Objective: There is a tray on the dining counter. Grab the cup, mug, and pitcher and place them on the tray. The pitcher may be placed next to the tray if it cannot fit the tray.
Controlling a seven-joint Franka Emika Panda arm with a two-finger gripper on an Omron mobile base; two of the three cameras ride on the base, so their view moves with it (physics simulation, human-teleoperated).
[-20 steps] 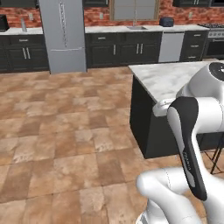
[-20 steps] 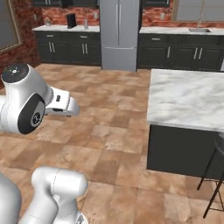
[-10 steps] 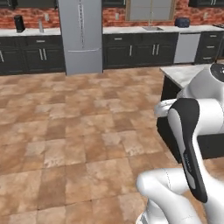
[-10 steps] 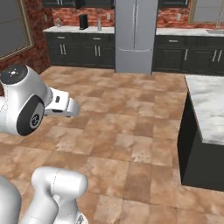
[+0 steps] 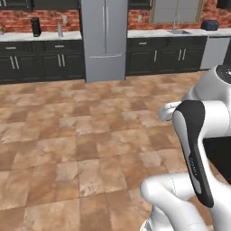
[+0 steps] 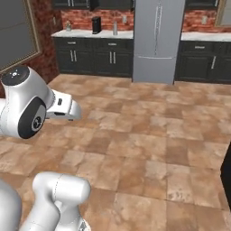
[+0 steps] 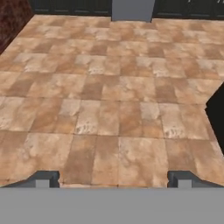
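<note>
Terracotta floor tile (image 7: 109, 109) lies ahead of the gripper (image 7: 113, 178), whose fingers (image 7: 46, 178) stand wide apart with nothing between them. Far beyond the fingertips, a slim grey vessel, probably the pitcher (image 6: 115, 28), stands on the brick-backed counter (image 6: 90, 33) beside the black coffee machine (image 6: 96, 25); cup, mug and tray cannot be located. Judged tall, rigid and smooth, the pitcher likely suits a grasp across its lower body, kept upright.
</note>
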